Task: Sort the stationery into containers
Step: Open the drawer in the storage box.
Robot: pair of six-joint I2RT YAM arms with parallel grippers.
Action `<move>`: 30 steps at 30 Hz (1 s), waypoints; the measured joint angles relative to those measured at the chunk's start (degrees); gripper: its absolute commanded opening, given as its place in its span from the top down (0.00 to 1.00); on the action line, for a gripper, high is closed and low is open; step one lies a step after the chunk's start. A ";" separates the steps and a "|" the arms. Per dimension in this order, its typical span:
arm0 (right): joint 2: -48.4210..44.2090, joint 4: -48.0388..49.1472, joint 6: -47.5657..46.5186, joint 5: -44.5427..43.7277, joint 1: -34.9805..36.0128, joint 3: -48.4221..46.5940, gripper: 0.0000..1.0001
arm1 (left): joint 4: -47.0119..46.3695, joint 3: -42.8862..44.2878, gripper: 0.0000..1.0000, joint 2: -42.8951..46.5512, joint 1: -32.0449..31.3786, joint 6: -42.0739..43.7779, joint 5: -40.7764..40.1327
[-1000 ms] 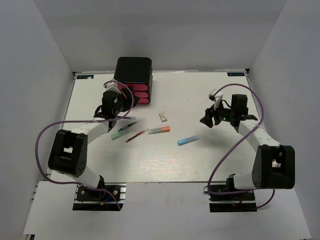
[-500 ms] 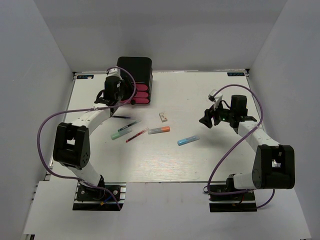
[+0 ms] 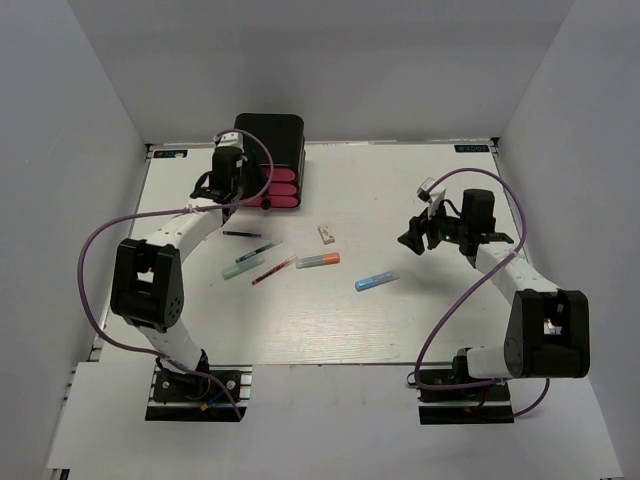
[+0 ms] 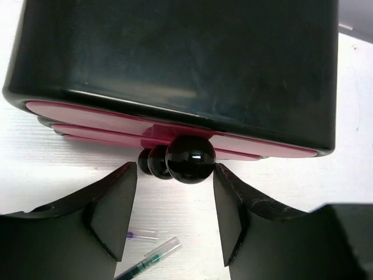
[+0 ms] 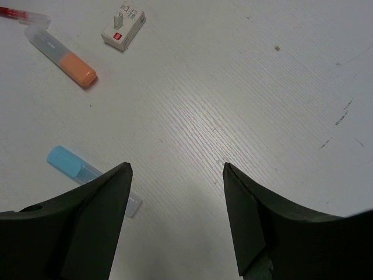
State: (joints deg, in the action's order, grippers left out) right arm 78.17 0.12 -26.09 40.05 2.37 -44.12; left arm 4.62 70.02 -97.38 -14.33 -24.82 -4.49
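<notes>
The containers are a black box (image 3: 268, 140) with three pink drawers (image 3: 272, 188); its black round knobs (image 4: 190, 158) face my left gripper (image 3: 225, 186). That gripper (image 4: 173, 166) is open, its jaws on either side of the top knob: the right finger close to it, the left one apart. The stationery lies mid-table: black pen (image 3: 242, 234), green pen (image 3: 258, 251), mint marker (image 3: 243, 266), red pen (image 3: 273, 270), orange-grey marker (image 3: 318, 260), white eraser (image 3: 326, 234), blue marker (image 3: 376, 281). My right gripper (image 3: 415, 238) hovers open and empty, right of them.
The right wrist view looks down on bare white table (image 5: 245, 87), with the blue marker (image 5: 70, 164), orange-grey marker (image 5: 61, 52) and eraser (image 5: 123, 25) to its left. Grey walls close in the table on three sides. Purple cables loop off both arms.
My left gripper has travelled away from the pens up to the drawer fronts and its jaws have narrowed a little. The right arm has barely moved.
</notes>
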 measured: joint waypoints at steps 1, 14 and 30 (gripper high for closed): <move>0.00 0.00 0.02 0.04 0.00 0.02 0.30 | -0.02 0.00 0.35 -0.26 0.00 0.28 0.04; 0.00 0.15 0.00 0.48 0.00 0.55 0.30 | -0.81 0.98 0.62 -1.84 -0.04 2.12 1.44; 0.00 0.26 -0.04 0.68 0.00 1.81 0.30 | -2.14 0.07 0.95 -1.53 -0.04 3.17 1.09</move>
State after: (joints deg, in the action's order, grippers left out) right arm 78.17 0.38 -26.13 40.73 2.37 -42.30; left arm 2.48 70.08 -98.91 -14.37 -21.65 -3.40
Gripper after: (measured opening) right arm 0.698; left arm 0.445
